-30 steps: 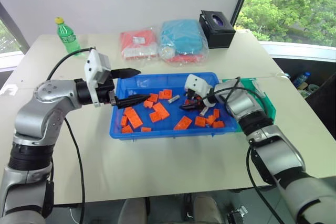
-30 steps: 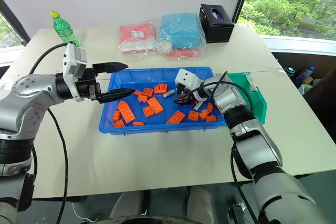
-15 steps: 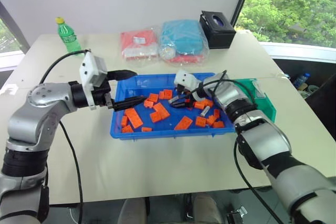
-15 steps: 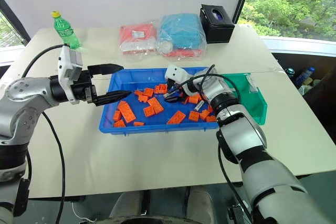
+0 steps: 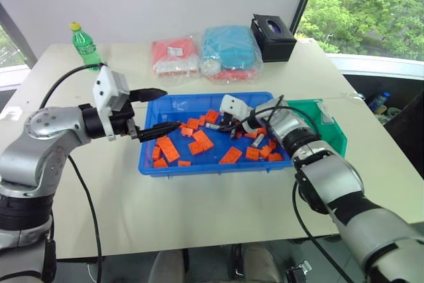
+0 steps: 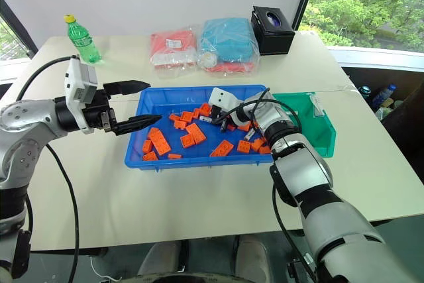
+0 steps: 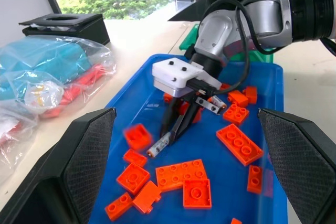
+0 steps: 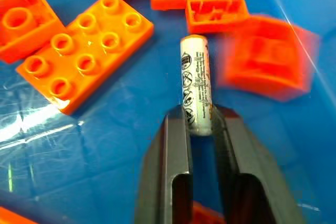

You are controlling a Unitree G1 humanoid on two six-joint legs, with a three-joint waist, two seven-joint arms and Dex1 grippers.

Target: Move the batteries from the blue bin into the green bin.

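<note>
We see our right gripper point(image 8: 200, 124) reaching into the middle of the blue bin point(image 5: 173, 103), its two fingers clamped on the near end of a battery point(image 8: 195, 81) that lies among the orange bricks point(image 8: 86, 51). Another battery point(image 5: 259, 141) lies further right in the bin. Our left gripper point(image 5: 158, 109) hovers spread wide and empty over the bin's left rim. The green bin point(image 5: 333, 132) stands just right of the blue one.

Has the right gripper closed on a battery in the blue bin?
Yes, the right gripper pinches one end of a battery above the blue bin floor.
</note>
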